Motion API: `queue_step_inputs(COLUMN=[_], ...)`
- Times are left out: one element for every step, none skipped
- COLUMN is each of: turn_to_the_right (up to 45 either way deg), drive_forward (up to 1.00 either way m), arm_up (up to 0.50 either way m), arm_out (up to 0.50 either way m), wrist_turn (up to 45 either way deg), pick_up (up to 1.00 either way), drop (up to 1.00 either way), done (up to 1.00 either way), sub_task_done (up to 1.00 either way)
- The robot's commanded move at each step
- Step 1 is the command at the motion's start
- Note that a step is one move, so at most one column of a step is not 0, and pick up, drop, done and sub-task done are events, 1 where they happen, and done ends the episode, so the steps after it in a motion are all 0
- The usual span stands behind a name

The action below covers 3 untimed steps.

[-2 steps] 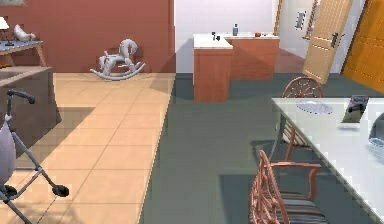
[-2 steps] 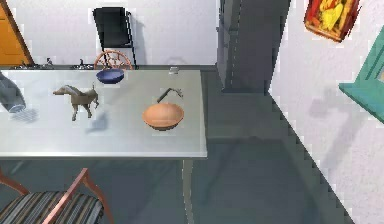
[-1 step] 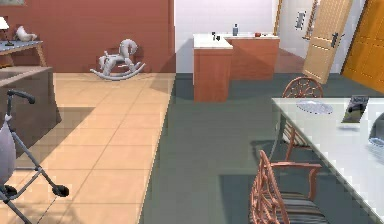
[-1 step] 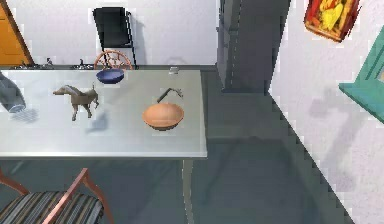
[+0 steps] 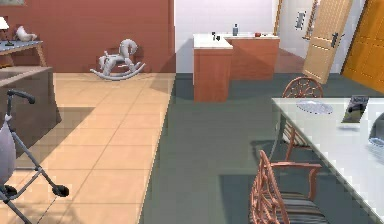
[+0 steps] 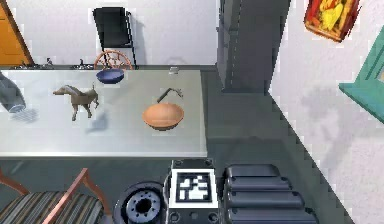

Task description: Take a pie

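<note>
Tableware and ornaments lie spread on a long white rectangular table (image 6: 120, 140) in the arm side view. The round orange-brown pie (image 6: 163, 116), domed with a paler rim, sits on the tabletop toward the table's right end, nearer the near edge than the far one. A thin grey metal utensil (image 6: 172, 95) lies just behind the pie. A dark blue round bowl (image 6: 110, 75) stands near the far edge. A small brown horse figure (image 6: 77, 101) stands upright to the left of the pie, well apart from it. A clear glass bottle (image 6: 10, 96) leans at the picture's left edge.

Beyond the table stands a black high-backed chair (image 6: 112, 30), and right of it a tall dark grey cabinet (image 6: 245, 45) stands against the white wall. A red-brown wooden chair (image 6: 50, 196) is drawn up at the table's near side.

At the bottom edge a white square marker with black marks (image 6: 195, 187) sits on the dark arm (image 6: 255, 192). Left of it is the gripper (image 6: 142, 205), a dark rounded body. Its far end cannot be made out, so neither the state of the jaws nor whether it holds anything can be told.

In the forward view the same table (image 5: 345, 150) runs along the right. A white-and-grey rocking horse (image 5: 118, 58) stands on the tan tiles before a red-brown wall. A brown counter with a white top (image 5: 235, 60) stands farther back.
</note>
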Motion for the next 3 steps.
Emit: queue_step_inputs(turn_to_the_right=[0.0, 0.0, 0.0], drive_forward=[0.0, 0.0, 0.0], arm_up=[0.0, 0.0, 0.0], arm_out=[0.5, 0.0, 0.0], wrist_turn=[0.0, 45.0, 45.0], pick_up=[0.0, 0.0, 0.0], drop=[0.0, 0.0, 0.0], done=[0.0, 0.0, 0.0], sub_task_done=[0.0, 0.0, 0.0])
